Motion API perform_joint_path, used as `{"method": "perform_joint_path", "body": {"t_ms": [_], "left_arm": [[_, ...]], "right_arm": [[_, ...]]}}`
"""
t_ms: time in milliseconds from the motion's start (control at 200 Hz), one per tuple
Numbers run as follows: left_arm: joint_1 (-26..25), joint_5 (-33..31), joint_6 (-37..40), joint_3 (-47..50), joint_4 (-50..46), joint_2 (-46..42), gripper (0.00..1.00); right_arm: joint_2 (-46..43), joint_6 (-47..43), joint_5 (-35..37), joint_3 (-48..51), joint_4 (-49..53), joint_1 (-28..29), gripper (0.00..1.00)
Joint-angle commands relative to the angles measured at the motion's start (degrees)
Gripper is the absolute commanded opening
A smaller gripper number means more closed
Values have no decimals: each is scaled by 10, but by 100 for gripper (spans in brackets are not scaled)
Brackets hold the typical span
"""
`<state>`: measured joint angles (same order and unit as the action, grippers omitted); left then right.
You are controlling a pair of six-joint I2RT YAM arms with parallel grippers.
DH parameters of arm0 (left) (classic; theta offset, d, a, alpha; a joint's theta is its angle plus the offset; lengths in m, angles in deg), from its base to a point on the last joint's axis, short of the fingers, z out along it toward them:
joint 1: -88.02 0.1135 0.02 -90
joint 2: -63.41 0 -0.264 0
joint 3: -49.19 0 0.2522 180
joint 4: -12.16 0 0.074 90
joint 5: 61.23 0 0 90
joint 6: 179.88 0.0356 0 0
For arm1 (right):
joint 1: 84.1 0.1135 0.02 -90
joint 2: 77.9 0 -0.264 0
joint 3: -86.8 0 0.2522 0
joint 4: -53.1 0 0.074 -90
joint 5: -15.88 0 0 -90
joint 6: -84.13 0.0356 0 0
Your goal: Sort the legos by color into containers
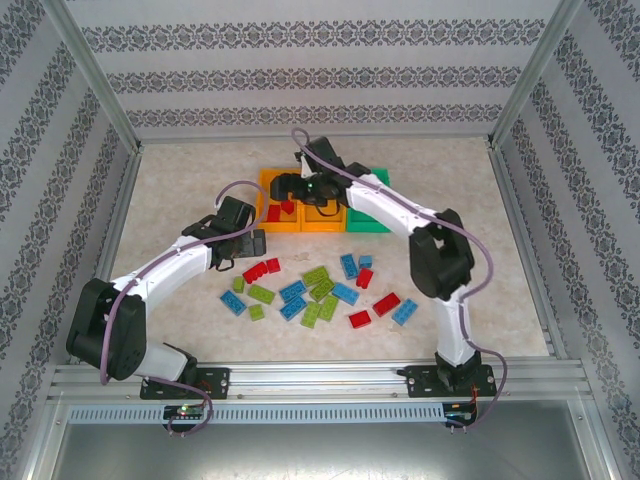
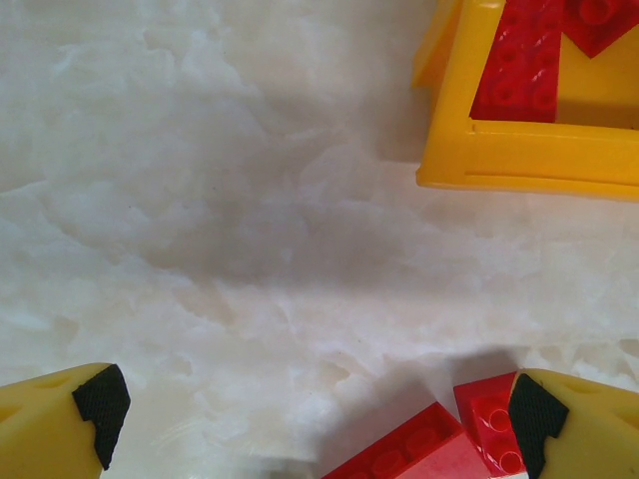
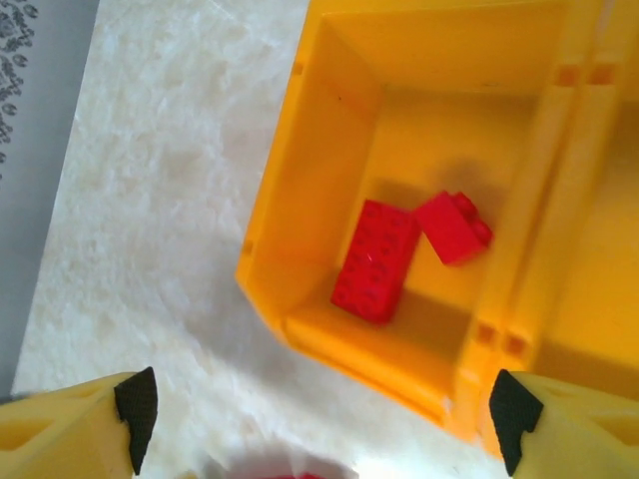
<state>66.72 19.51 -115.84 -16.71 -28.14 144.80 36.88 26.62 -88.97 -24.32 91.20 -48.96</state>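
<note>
Three joined bins sit at the back middle of the table: a left orange bin [image 1: 272, 190], a middle orange bin [image 1: 322, 222] and a green bin [image 1: 372, 216]. My right gripper [image 1: 291, 189] [image 3: 325, 409] hangs open above the left orange bin [image 3: 300, 200], which holds two red legos [image 3: 377, 261] [image 3: 454, 227]. My left gripper [image 1: 243, 243] [image 2: 318, 419] is open low over the table, left of the bins, with two red legos [image 2: 419, 444] [image 2: 484, 419] by its right finger [image 2: 569, 424]. Red, green and blue legos [image 1: 310, 290] lie scattered in front of the bins.
The near corner of the orange bin [image 2: 499, 150], with red legos [image 2: 524, 70] inside, stands up and to the right of the left gripper. Patterned walls and metal posts [image 1: 95, 80] enclose the table. Bare marbled tabletop [image 1: 170, 200] lies to the left of the bins.
</note>
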Motion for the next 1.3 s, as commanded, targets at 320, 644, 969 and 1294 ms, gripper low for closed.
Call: {"method": "perform_joint_path", "body": {"t_ms": [320, 644, 969, 1294], "left_arm": [[-7, 13, -3, -3, 12, 23, 100], [-9, -3, -6, 5, 1, 1, 99], [-9, -15, -12, 18, 0, -6, 100], [-9, -21, -8, 15, 1, 4, 100]], "right_arm": [[-210, -143, 123, 317, 81, -3, 73], [-122, -161, 155, 272, 122, 16, 69], [-53, -179, 184, 222, 181, 21, 58], [-45, -176, 171, 232, 174, 19, 50]]}}
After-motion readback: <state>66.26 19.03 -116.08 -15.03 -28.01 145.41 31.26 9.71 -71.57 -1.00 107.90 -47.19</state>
